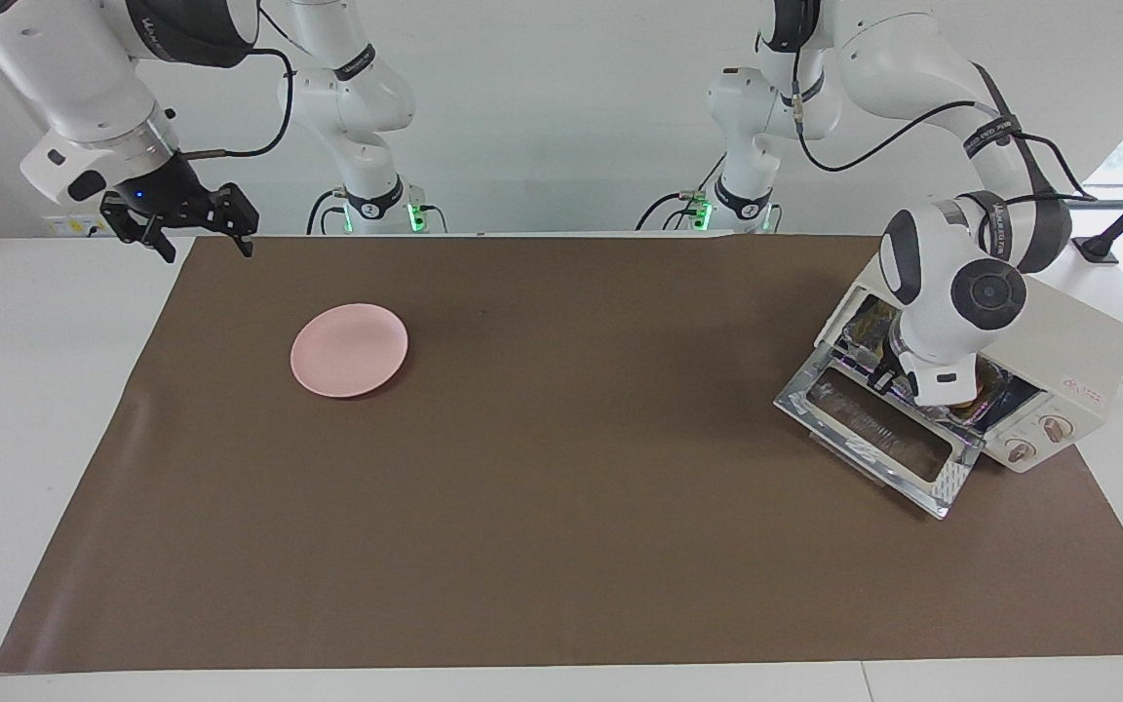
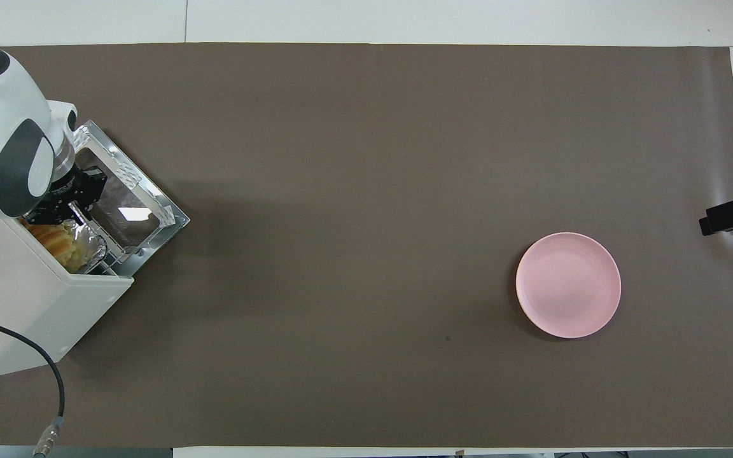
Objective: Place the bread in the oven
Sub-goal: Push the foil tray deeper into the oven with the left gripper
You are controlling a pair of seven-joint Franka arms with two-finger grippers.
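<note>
Facing view: left gripper (image 1: 898, 382) at mouth of oven (image 1: 1068, 361), over its dropped glass door (image 1: 878, 434) at table's left-arm end; wrist hides fingers, grip state cannot tell. Step judged: tray pushed in, letting go. Right gripper (image 1: 199, 234) waits wide open, holding nothing, over middle of mat's short edge.

Overhead view: bread (image 2: 55, 234) lies in foil tray (image 2: 90, 238) inside oven, mostly under roof. Next: back gripper straight out, then lift door shut. Pink plate (image 2: 568, 284) bare, well apart; nothing blocks.
</note>
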